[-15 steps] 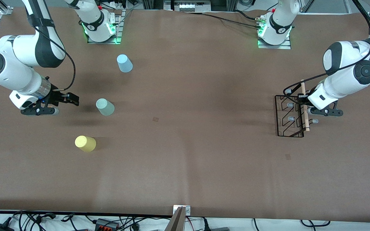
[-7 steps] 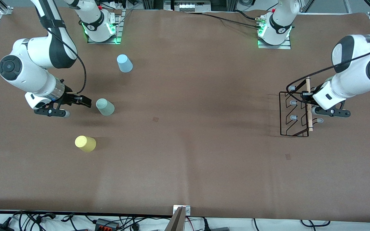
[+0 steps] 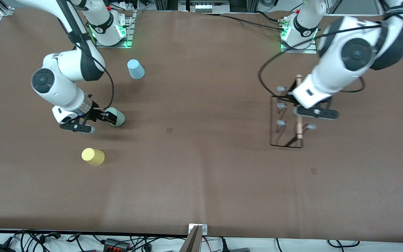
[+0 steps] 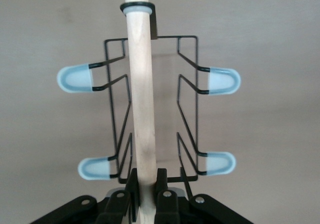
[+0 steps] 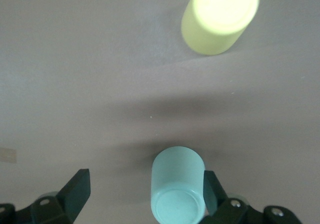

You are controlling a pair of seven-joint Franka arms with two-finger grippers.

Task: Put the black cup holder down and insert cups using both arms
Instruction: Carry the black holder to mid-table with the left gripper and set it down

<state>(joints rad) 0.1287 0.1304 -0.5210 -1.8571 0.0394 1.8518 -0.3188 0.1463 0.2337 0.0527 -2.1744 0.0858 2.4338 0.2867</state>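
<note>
The black cup holder [image 3: 285,119] hung clear of the table, carried by its wooden rod handle [image 4: 141,104], on which the left gripper [image 3: 297,105] was clamped tight. Over the last second it had been lifted from its spot near the table edge at the left arm's end and swung inward toward the table's middle, so the placing step was under way but not finished; its pegs [image 4: 75,79] were all bare.

At the right arm's end, the right gripper [image 3: 101,117] had travelled in from that end's edge to the grey-green cup [image 3: 114,116]. Its fingers [image 5: 75,194] stood fully spread on either side of the cup, which sat upside down on the table, not yet gripped. That suggested the first cup pick-up was about to begin while the rack was being positioned.

The yellow cup [image 3: 93,156] lay nearer the front camera than the grey-green one, and the light blue cup [image 3: 135,69] stood farther back, near the right arm's base. Both were untouched.
</note>
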